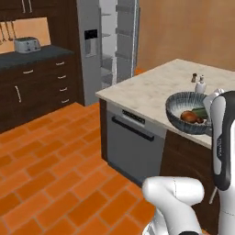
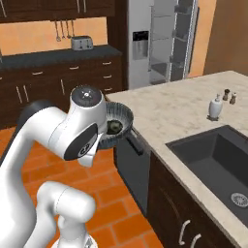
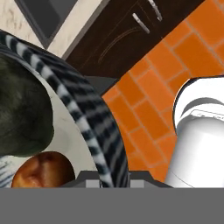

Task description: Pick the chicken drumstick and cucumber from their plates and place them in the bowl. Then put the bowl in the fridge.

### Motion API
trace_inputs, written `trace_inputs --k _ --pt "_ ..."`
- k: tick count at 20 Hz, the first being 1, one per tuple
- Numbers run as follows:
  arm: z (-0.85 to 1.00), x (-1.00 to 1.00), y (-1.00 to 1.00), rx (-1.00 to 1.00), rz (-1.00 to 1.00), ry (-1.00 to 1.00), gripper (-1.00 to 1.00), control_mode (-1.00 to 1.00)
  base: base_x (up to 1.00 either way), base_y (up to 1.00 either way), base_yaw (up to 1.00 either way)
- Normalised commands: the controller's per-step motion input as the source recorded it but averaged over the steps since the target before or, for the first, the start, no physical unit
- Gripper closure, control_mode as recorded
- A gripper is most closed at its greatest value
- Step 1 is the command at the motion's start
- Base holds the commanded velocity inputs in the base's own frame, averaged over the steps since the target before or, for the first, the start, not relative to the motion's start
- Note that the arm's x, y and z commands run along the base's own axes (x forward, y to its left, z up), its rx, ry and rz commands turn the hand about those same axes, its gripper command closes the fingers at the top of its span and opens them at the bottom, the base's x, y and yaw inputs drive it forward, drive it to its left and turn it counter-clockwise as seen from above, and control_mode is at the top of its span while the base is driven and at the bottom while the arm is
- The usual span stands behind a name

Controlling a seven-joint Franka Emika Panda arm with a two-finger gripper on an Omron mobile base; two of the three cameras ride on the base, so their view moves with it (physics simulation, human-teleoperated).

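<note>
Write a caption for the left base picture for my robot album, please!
Ribbed grey-blue bowl holding the reddish-brown chicken drumstick and dark green cucumber, at the counter's edge; silver fridge open behind.

One bowl (image 1: 186, 112), one chicken drumstick (image 1: 191, 117), one cucumber (image 1: 200, 112), one fridge (image 1: 109, 43), one toaster (image 1: 26, 44)

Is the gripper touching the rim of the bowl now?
Touching. In the hand view the bowl rim runs straight down between the gripper fingertips, with no gap on either side. The chicken drumstick and cucumber lie inside the bowl.
</note>
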Motion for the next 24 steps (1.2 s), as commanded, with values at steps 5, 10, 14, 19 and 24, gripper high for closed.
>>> trace_inputs --k 5,10,14,19,24 --pt "0.00 0.00 0.00 0.00 0.00 0.00 1.00 1.00 1.00 1.00 -0.44" --pt "0.00 0.00 0.00 0.00 0.00 0.00 1.00 1.00 1.00 1.00 -0.45" --pt "0.00 0.00 0.00 0.00 0.00 0.00 1.00 1.00 1.00 1.00 -0.51" --pt "0.00 0.00 0.00 0.00 0.00 0.00 1.00 1.00 0.84 1.00 -0.36" --pt "0.00 0.00 0.00 0.00 0.00 0.00 1.00 1.00 0.60 1.00 -0.22"
